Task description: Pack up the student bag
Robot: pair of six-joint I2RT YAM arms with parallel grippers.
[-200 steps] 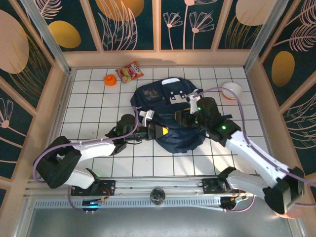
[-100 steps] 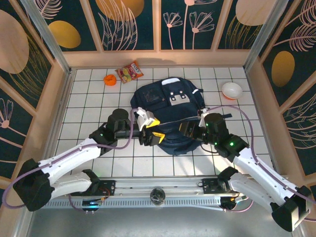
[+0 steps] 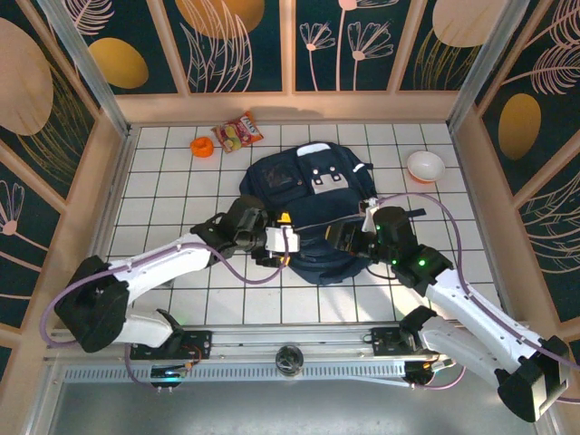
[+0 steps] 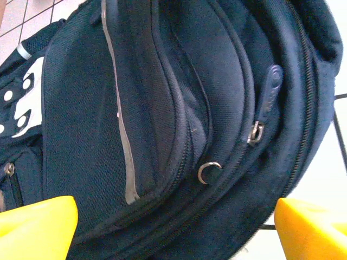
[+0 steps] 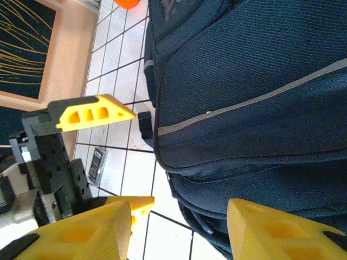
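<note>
The student bag (image 3: 304,195), a dark navy backpack with thin light stripes, lies in the middle of the tiled table. My left gripper (image 3: 285,240) is at the bag's near left edge. In the left wrist view its yellow fingers (image 4: 32,230) stand far apart, open, over the bag's zipper seams (image 4: 179,108), with a zipper pull (image 4: 270,92) and a small metal ring (image 4: 209,172) ahead. My right gripper (image 3: 338,237) hovers over the bag's near part. Its fingers (image 5: 279,235) are apart, open, with the bag's edge (image 5: 217,179) and bare tile between them.
An orange item (image 3: 201,146) and a snack packet (image 3: 238,132) lie at the back left. A white bowl (image 3: 425,166) stands at the back right. Wooden walls ring the table. My left gripper's finger (image 5: 92,114) is close by in the right wrist view.
My left gripper has gone from shut to wide open, and its arm swung up and back down at the bag's near left edge. The right arm drew back a little, then held still.
</note>
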